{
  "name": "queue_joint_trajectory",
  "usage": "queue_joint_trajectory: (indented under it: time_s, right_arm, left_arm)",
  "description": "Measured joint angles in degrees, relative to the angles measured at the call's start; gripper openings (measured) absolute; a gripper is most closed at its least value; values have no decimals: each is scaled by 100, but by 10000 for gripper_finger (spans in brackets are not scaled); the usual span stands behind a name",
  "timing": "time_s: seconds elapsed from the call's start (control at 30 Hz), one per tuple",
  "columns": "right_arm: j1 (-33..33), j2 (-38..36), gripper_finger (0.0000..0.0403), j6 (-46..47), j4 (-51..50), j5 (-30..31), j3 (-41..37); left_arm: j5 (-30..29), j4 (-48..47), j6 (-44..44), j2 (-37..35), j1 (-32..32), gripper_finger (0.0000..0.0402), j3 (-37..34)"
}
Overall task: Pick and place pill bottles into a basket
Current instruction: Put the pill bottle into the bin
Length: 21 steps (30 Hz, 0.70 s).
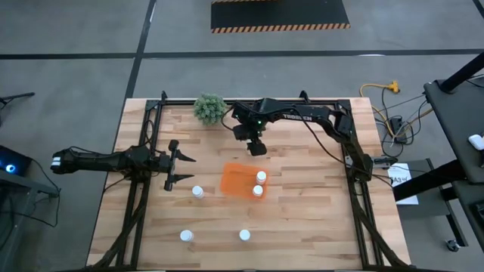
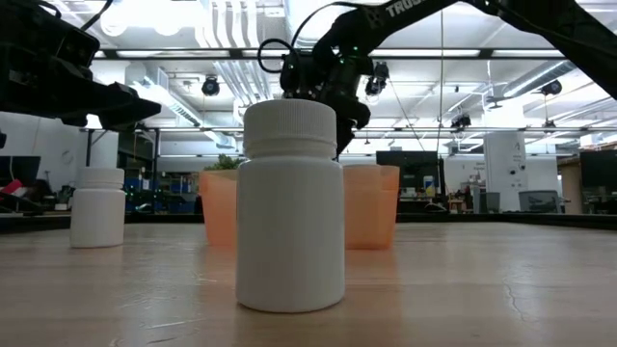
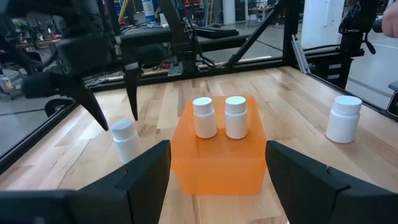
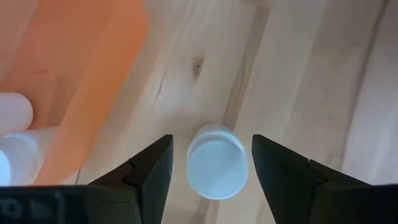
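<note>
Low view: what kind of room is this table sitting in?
Probably an industrial lab or workshop: exposed ducting and strip lights overhead, machinery along the far wall, and in the high view a hazard-striped mat on a concrete floor beyond the wooden table.

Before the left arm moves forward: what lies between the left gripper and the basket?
A white pill bottle stands between the left gripper and the basket, clearest in the high view.

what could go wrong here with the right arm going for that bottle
1. The pill bottle sits roughly centred between the open right gripper fingers, but closing may still nudge or tip it instead of gripping.
2. It stands close beside the orange basket; one finger could catch the wall and shift the basket.
3. Two bottles already stand together inside; a careless drop could topple them.
</note>
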Motion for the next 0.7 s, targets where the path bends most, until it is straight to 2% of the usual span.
queue_joint_trajectory:
  time_s: [0.43,0.7]
  right_arm:
    - [-181,0,208,76,307,131,-690]
    - [-193,0,208,73,430,72,-735]
  left_arm:
    - [-1,1,2,-2,0,245,0]
    - [0,0,2,2,2,245,0]
